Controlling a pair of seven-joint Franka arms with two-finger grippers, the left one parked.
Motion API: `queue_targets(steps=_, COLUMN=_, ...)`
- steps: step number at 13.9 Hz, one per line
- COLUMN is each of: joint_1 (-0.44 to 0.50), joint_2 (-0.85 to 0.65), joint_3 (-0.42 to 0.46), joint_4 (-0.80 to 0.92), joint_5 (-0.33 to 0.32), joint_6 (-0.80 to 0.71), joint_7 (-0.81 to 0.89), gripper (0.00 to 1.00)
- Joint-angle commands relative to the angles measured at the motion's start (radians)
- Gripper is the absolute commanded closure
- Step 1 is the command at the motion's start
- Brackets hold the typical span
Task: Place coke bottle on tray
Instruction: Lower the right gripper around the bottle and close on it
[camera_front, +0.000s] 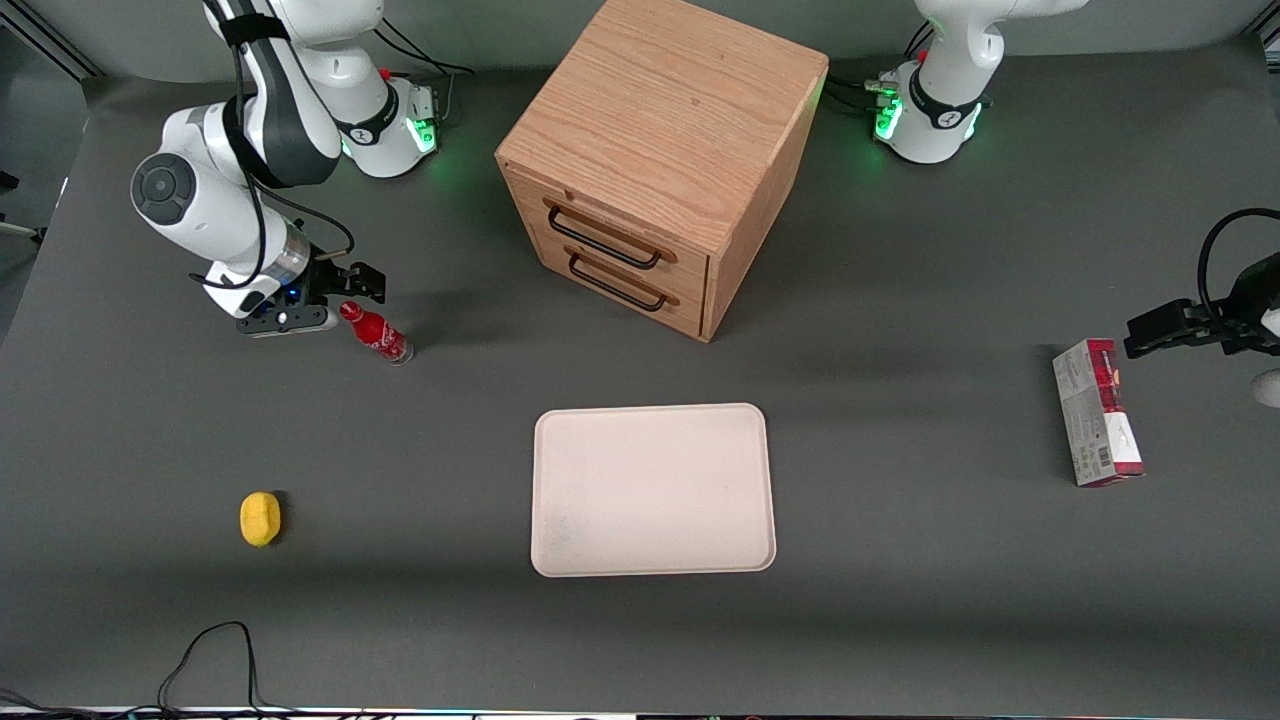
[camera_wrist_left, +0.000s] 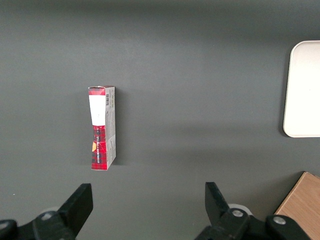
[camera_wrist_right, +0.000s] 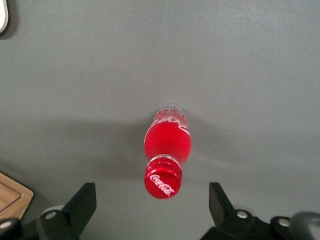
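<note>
The coke bottle (camera_front: 375, 335) stands on the grey table (camera_front: 900, 560) in the left part of the front view, a little above mid-height, its red cap nearest the right arm's gripper (camera_front: 318, 300). In the right wrist view the coke bottle (camera_wrist_right: 167, 150) is seen from above, cap toward the camera, standing between the two dark fingers (camera_wrist_right: 80, 205) with clear space on each side; the jaws are spread wide and touch nothing. In the front view the gripper hangs just above and beside the cap.

The tray (camera_front: 655, 490) lies flat in the lower centre of the front view, nearer to the camera than the bottle and well apart from it. A wooden cabinet (camera_front: 660, 160) with two drawers and dark handles stands at upper centre. A yellow lemon (camera_front: 260, 518) rests at lower left, nearer the camera than the bottle. A red-and-grey box (camera_front: 1095, 412) lies toward the parked arm's end of the table; the same box (camera_wrist_left: 102, 127) shows in the left wrist view.
</note>
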Motion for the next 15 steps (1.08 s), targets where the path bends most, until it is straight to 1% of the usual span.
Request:
queue_targets(steps=1, joint_1=0.007, joint_2=-0.001, joint_3=-0.002, joint_4=-0.03, joint_5=0.01, joint_6=0.051, joint_7=0.004, gripper=0.0)
queue_targets(steps=5, joint_1=0.007, joint_2=0.003, joint_3=-0.002, joint_4=-0.03, joint_5=0.01, joint_6=0.051, joint_7=0.002, gripper=0.02)
queue_targets(steps=6, joint_1=0.007, joint_2=0.001, joint_3=-0.002, joint_4=-0.03, joint_5=0.01, joint_6=0.051, joint_7=0.002, gripper=0.12)
queue_targets(steps=7, joint_1=0.007, joint_2=-0.002, joint_3=-0.003, joint_4=-0.03, joint_5=0.01, joint_6=0.049, joint_7=0.002, gripper=0.58)
queue_targets(steps=8, joint_1=0.007, joint_2=-0.005, joint_3=-0.003, joint_4=-0.03, joint_5=0.01, joint_6=0.048, joint_7=0.002, gripper=1.0)
queue_targets(steps=15, joint_1=0.007, joint_2=-0.008, joint_3=-0.005, joint_4=-0.03, joint_5=0.009, joint_6=0.04, joint_7=0.002, gripper=1.0)
